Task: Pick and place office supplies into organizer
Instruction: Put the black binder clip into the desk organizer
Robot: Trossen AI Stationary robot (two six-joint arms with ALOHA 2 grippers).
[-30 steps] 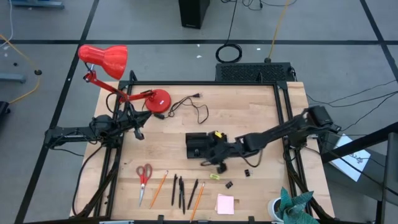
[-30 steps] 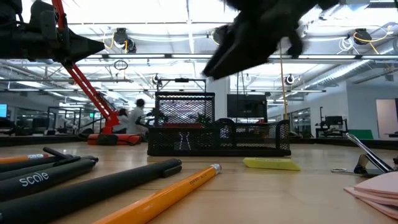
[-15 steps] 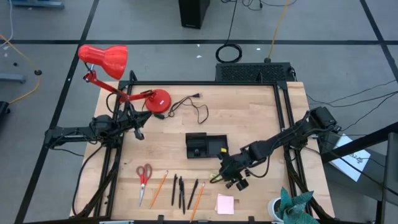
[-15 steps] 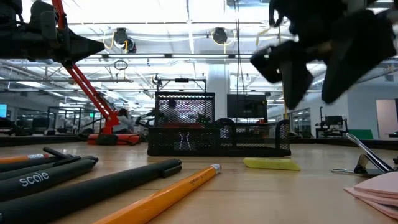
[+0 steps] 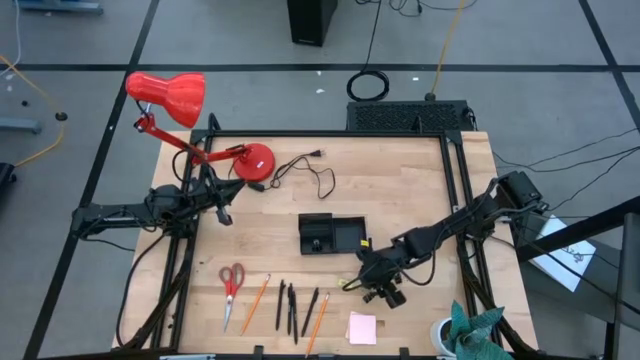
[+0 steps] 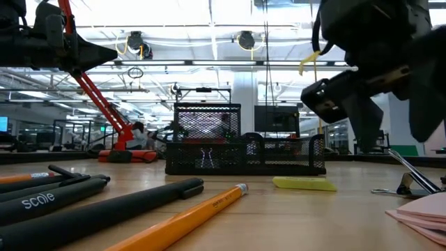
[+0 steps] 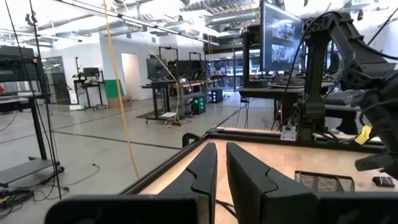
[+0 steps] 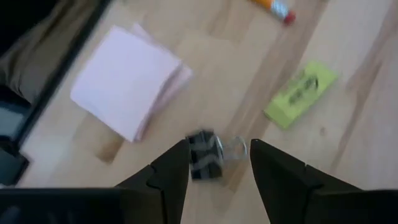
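The black organizer (image 5: 332, 235) stands mid-table. Near the front edge lie the red-handled scissors (image 5: 231, 285), orange pencils (image 5: 255, 300), dark pens (image 5: 286, 306) and the pink sticky-note pad (image 5: 362, 328). My right gripper (image 5: 377, 288) hovers open, pointing down, just right of the small yellow item (image 5: 347, 284). In the right wrist view a black binder clip (image 8: 208, 155) lies on the wood between its spread fingers, with the pad (image 8: 127, 81) and the yellow item (image 8: 301, 93) beyond. My left gripper (image 5: 222, 212) waits shut at the table's left side.
A red desk lamp (image 5: 252, 162) stands at the far left with its black cord (image 5: 310, 172) trailing across the wood. Black frame rails (image 5: 455, 190) border the table. A plant pot (image 5: 462, 330) sits at the near right corner. Bare wood lies between the organizer and the pens.
My right gripper has moved from the organizer's near right corner toward the table's near edge and a little right, coming over the binder clip beside the yellow item. It covered most of that distance in the first half second, then settled slightly lower. The supplies lie unmoved.
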